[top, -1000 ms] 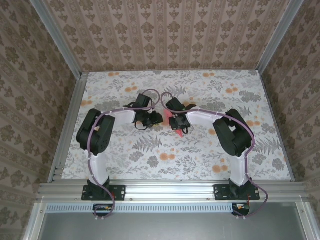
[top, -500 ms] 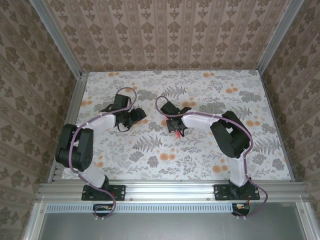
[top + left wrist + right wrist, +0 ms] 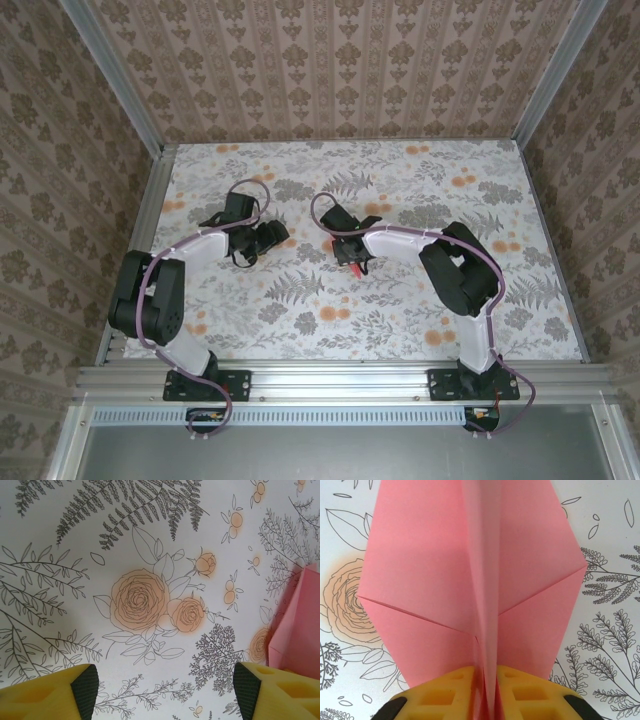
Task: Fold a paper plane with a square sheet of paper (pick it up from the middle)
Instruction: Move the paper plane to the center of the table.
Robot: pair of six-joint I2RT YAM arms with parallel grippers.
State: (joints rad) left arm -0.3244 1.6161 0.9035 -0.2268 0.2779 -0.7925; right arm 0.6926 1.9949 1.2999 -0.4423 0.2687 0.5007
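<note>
The paper plane (image 3: pixel 420 575) is pink-red paper folded to a pointed shape, with a raised centre crease and two wings spread flat. My right gripper (image 3: pixel 487 700) is shut on that centre crease at the near end, its yellow fingers (image 3: pixel 445 695) pressed to either side. From above, a bit of the pink paper (image 3: pixel 353 269) shows under the right gripper (image 3: pixel 350 256) at mid-table. My left gripper (image 3: pixel 268 238) stands apart to the left, open and holding nothing. In the left wrist view its dark pads (image 3: pixel 85 690) are wide apart over the cloth, and the paper's edge (image 3: pixel 295 625) lies at the right.
A flower-printed cloth (image 3: pixel 400 310) covers the table, with orange rose prints (image 3: pixel 137 600) under the left gripper. Patterned walls and aluminium rails (image 3: pixel 130 260) close the table in on three sides.
The left arm has swung back to the left, away from the paper, and its gripper now stands apart from it. The right gripper, still shut on the paper, shifted slightly left.
</note>
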